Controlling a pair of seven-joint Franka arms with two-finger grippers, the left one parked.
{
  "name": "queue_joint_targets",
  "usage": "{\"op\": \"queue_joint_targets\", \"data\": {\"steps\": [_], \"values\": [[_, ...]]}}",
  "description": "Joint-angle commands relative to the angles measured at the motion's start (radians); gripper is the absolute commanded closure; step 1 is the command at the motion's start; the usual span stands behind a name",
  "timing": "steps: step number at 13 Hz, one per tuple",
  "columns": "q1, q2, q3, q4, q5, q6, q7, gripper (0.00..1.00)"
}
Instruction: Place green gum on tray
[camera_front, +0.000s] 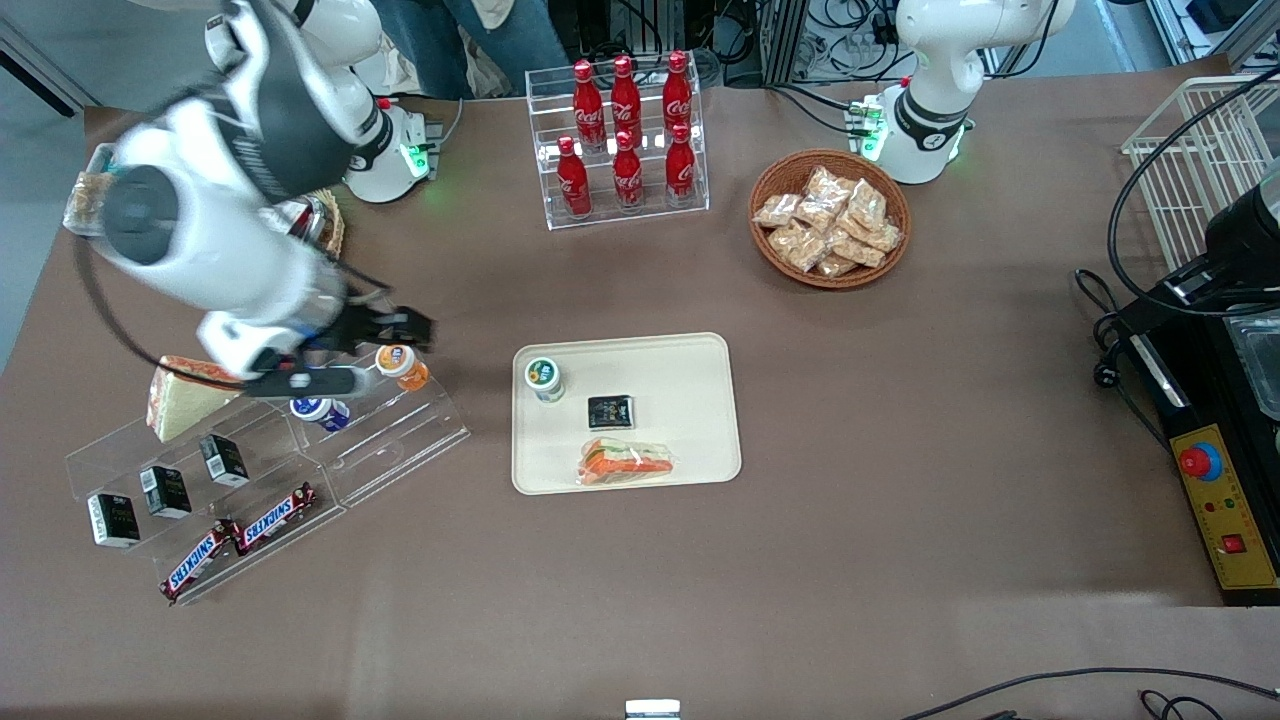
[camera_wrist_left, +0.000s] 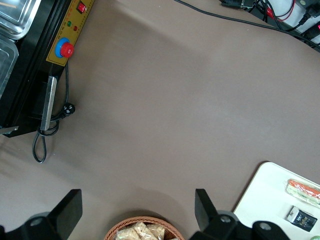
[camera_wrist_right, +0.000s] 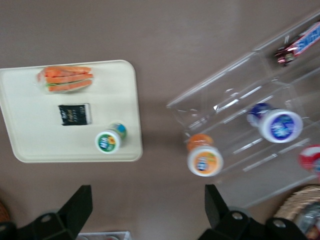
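Observation:
The green gum (camera_front: 544, 378) stands upright on the cream tray (camera_front: 690, 400), in the tray's corner nearest the working arm and farthest from the front camera. It also shows in the right wrist view (camera_wrist_right: 108, 141), on the tray (camera_wrist_right: 30, 130) near its rim. My right gripper (camera_front: 402, 330) is open and empty. It hovers above the clear display stand (camera_front: 390, 440), beside the tray and apart from the gum. In the right wrist view the gripper (camera_wrist_right: 147, 200) has bare table between its fingers.
A black packet (camera_front: 610, 411) and a wrapped sandwich (camera_front: 627, 463) lie on the tray. Orange-lidded (camera_front: 402, 366) and blue-lidded (camera_front: 320, 411) bottles stand on the display stand, with Snickers bars (camera_front: 278, 518). A Coke rack (camera_front: 625, 130) and snack basket (camera_front: 830, 218) stand farther back.

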Motion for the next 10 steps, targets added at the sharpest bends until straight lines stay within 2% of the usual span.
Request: {"op": "queue_joint_targets", "data": {"steps": [1, 2, 4, 5, 7, 10], "values": [[-0.058, -0.025, -0.056, 0.06, 0.015, -0.09, -0.085, 0.0], [-0.093, -0.04, -0.056, 0.062, -0.022, -0.096, -0.093, 0.0], [-0.115, -0.055, -0.056, 0.062, -0.164, -0.099, -0.218, 0.0], [-0.136, -0.063, -0.056, 0.062, -0.174, -0.098, -0.284, 0.0], [-0.194, -0.068, -0.056, 0.06, -0.137, -0.095, -0.302, 0.0], [-0.195, -0.072, -0.058, 0.057, -0.126, -0.087, -0.274, 0.0]]}}
